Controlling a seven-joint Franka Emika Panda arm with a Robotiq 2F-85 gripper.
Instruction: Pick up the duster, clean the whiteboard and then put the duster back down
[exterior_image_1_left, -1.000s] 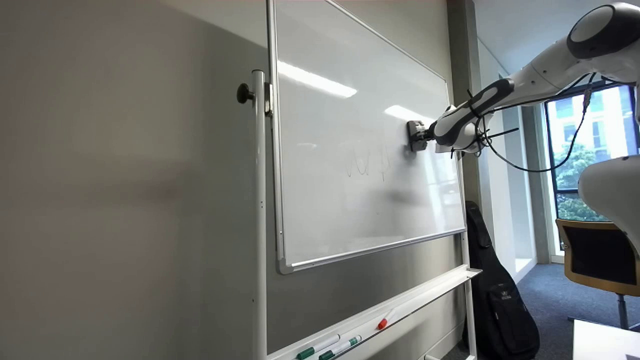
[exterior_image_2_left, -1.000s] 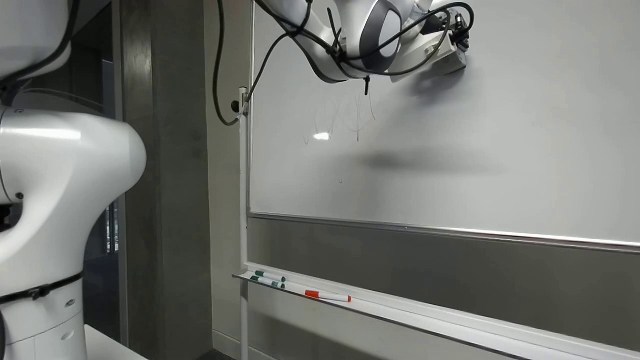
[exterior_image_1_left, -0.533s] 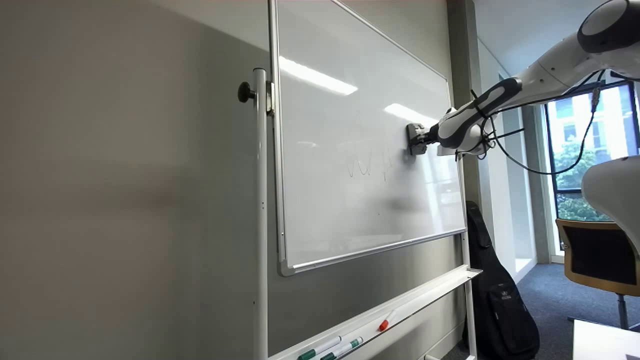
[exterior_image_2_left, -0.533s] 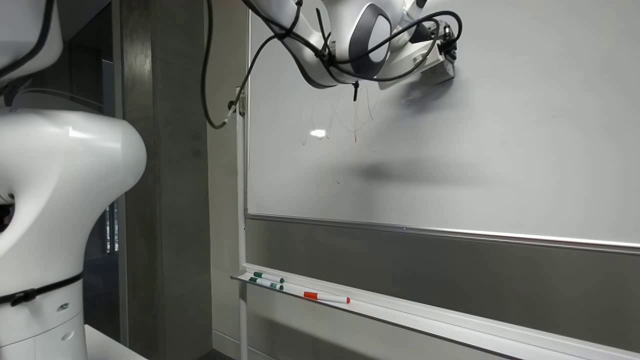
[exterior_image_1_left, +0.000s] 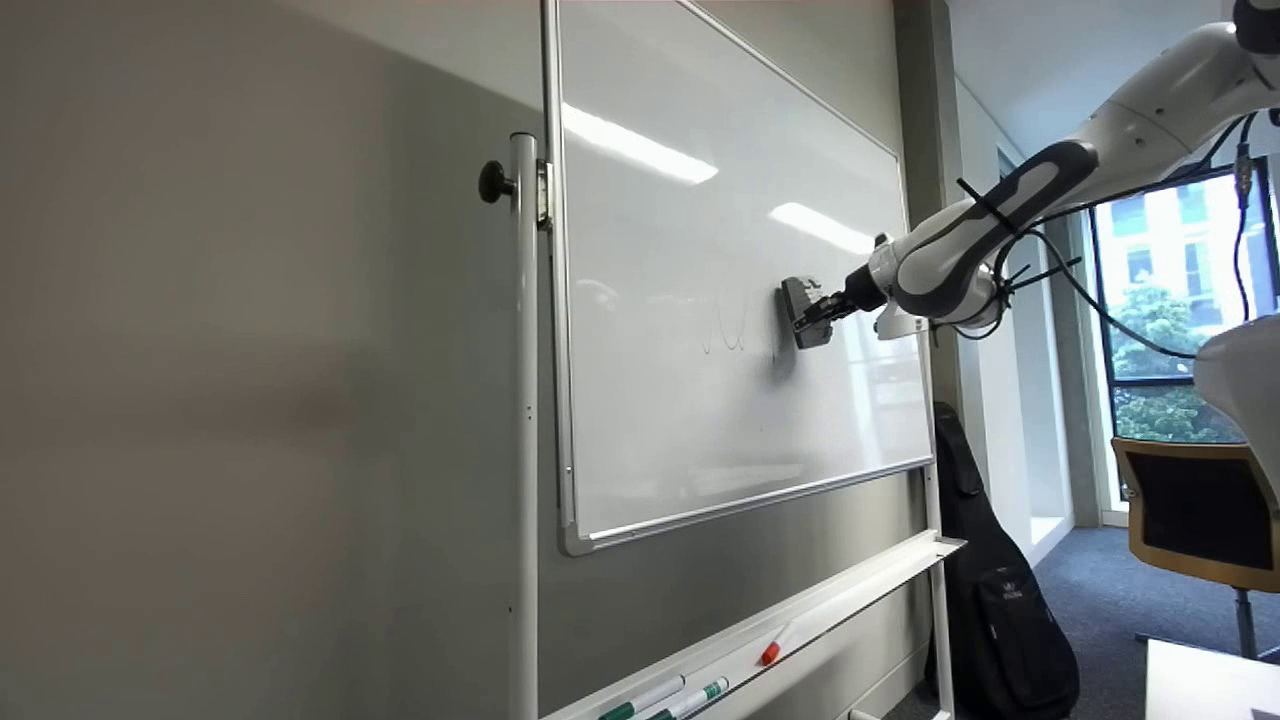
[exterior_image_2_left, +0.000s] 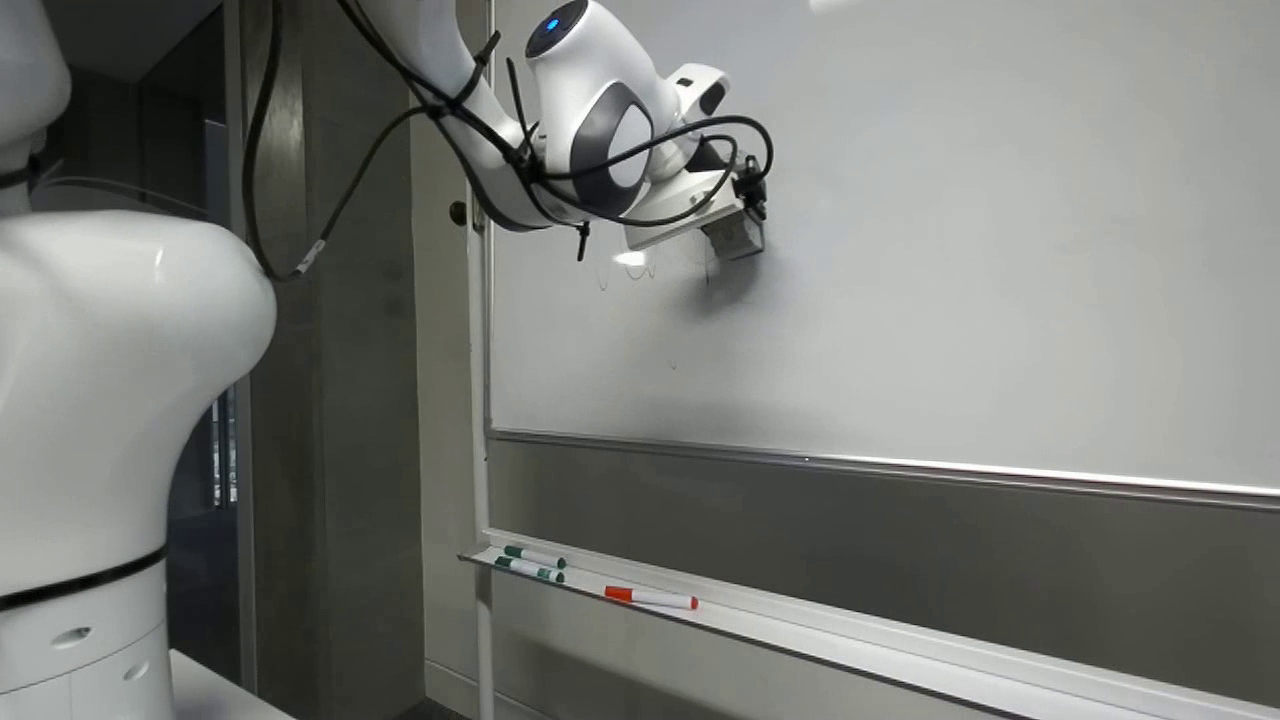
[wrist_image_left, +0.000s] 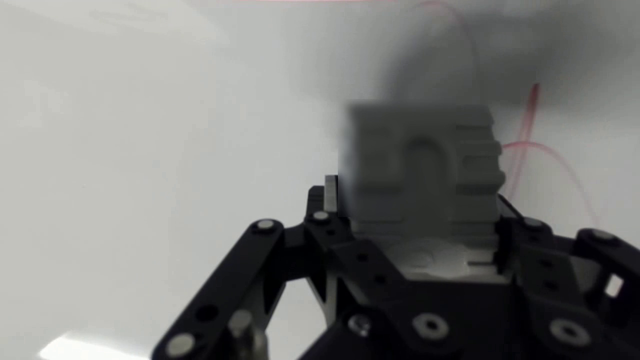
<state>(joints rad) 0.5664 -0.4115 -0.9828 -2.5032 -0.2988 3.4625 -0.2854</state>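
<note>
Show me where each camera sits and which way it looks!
In an exterior view: camera near an end of the whiteboard, looking sideways along it; the arm reaches in from the picture's right.
In an exterior view: camera close to the robot's body, looking across at the whiteboard and tray; arm shows too.
Wrist view: camera behind the gripper, which shows at the bottom, facing the held duster and whiteboard.
Both exterior views share the arm, whiteboard and tray.

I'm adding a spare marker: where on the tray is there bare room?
Below the silver-framed whiteboard, the long white tray is bare from the slim white marker with red ends rightward to the end near the black guitar bag. The left end is crowded: two green-capped white markers lie side by side, a short gap from the red one.
</note>
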